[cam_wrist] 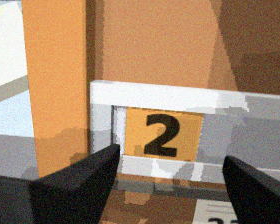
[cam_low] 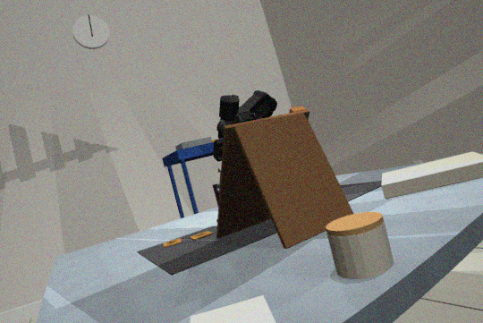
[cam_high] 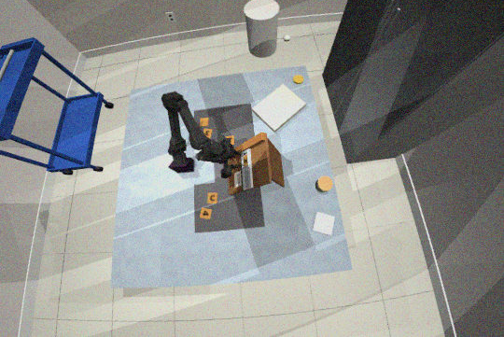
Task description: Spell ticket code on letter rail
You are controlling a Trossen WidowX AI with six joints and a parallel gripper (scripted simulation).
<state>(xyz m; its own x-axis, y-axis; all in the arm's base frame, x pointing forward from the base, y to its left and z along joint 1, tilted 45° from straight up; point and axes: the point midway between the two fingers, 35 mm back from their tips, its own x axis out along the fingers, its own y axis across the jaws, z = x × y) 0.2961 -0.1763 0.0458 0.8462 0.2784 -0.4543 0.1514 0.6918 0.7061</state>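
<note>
The orange tile with a black 2 [cam_wrist: 162,134] sits upright in the pale letter rail [cam_wrist: 156,94] [cam_high: 247,177], near the rail's left end, with a narrow pale strip between them. My gripper [cam_wrist: 171,157] is open, its fingers either side of the tile and clear of its edges. The ticket [cam_wrist: 215,207] shows below the rail, its print cut off by the frame. Loose orange tiles lie on the dark mat: a C-like one [cam_high: 212,198], an A- or 4-like one [cam_high: 205,213], and others [cam_high: 203,121] [cam_high: 207,133] [cam_high: 230,138] past the arm. The exterior camera sees only the board's back [cam_low: 291,174].
The leaning brown board [cam_high: 262,168] stands on the dark mat [cam_high: 252,215]. An orange post [cam_wrist: 56,75] edges it on the left in the wrist view. A pale slab [cam_high: 279,107], a jar with an orange lid [cam_high: 324,184] [cam_low: 360,246], a white square [cam_high: 324,223] and a yellow disc [cam_high: 298,79] lie around.
</note>
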